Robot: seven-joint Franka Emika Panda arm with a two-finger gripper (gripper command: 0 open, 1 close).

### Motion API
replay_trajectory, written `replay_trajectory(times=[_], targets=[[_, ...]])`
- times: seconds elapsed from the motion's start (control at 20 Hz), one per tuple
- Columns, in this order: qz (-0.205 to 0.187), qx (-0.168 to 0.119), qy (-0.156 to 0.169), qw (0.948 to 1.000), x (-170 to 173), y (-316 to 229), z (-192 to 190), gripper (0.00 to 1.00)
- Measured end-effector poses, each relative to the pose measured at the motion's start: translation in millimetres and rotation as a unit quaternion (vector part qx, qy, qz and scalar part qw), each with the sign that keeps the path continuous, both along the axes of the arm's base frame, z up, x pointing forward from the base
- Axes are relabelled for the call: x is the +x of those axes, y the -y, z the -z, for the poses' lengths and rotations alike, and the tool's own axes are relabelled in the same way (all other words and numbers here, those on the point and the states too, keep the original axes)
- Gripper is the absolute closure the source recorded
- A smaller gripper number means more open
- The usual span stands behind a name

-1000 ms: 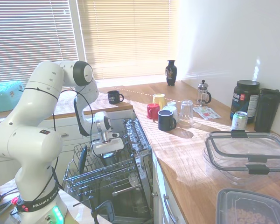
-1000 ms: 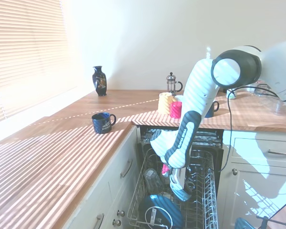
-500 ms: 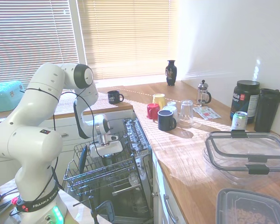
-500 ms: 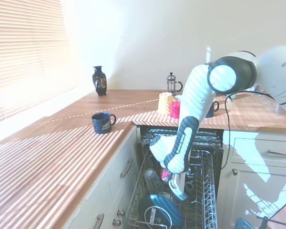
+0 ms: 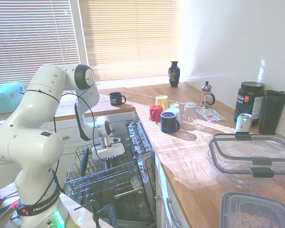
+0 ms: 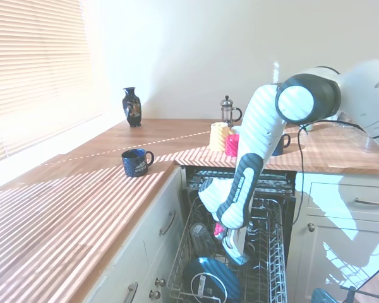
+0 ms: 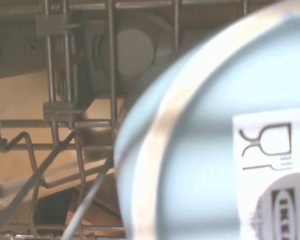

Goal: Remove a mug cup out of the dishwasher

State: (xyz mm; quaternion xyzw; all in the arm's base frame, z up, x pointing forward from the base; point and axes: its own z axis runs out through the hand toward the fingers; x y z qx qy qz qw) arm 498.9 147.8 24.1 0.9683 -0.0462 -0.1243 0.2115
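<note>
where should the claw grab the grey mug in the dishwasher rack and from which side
Probably from straight above, pinching the mug cup across its wall near the top end. It sits low in the dishwasher rack with wires around it and the blue bowl close beside it, so side approaches look blocked. Its handle and which end is up cannot be made out.

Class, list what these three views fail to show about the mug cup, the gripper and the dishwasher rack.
- Mug cup: not identifiable in any view; in the first exterior view the arm and rack wires cover that spot.
- Gripper: whether the fingers are open or shut is hidden, low in the dishwasher rack.
- Wrist view: a blurred pale blue dish underside fills most of the picture, hiding the rack behind it.
</note>
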Motion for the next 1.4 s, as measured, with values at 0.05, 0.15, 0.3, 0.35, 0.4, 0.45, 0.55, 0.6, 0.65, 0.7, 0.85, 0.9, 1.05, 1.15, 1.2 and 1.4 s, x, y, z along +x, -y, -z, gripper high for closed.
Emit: replay_trajectory(times=[0.05, 0.15, 0.3, 0.35, 0.4, 0.45, 0.55, 0.6, 0.65, 0.7, 0.85, 0.9, 1.05, 1.15, 1.2, 1.4], targets=[[0.001, 0.0, 0.0, 1.0, -0.2, -0.3, 0.0, 1.0], [0.005, -0.001, 0.002, 1.0, -0.5, -1.5, -0.1, 1.0], [0.014, 0.002, 0.008, 0.9999, -0.2, -5.4, -4.3, 1.0], [0.017, 0.005, 0.012, 0.9998, -0.4, -7.9, -7.9, 1.0], [0.02, 0.006, 0.018, 0.9996, -0.8, -10.8, -13.6, 1.0], [0.023, 0.009, 0.024, 0.9994, -1.1, -13.9, -21.8, 1.0], [0.028, 0.015, 0.04, 0.9987, -1.2, -20.3, -44.0, 1.0], [0.03, 0.02, 0.048, 0.9982, -1.2, -23.3, -56.8, 1.0], [0.032, 0.025, 0.059, 0.9974, -0.4, -26.7, -71.1, 1.0], [0.031, 0.035, 0.075, 0.9961, 2.5, -32.0, -85.9, 1.0], [0.031, 0.059, 0.109, 0.9918, 6.0, -46.6, -120.1, 1.0], [0.033, 0.062, 0.116, 0.9908, 4.7, -48.6, -128.6, 1.0], [0.04, 0.069, 0.134, 0.9878, 2.8, -51.2, -151.2, 1.0], [0.047, 0.077, 0.155, 0.9838, 6.8, -52.0, -174.9, 1.0], [0.051, 0.081, 0.166, 0.9814, 9.2, -50.9, -187.9, 1.0], [0.076, 0.104, 0.207, 0.9698, 19.2, -40.0, -242.3, 1.0]])
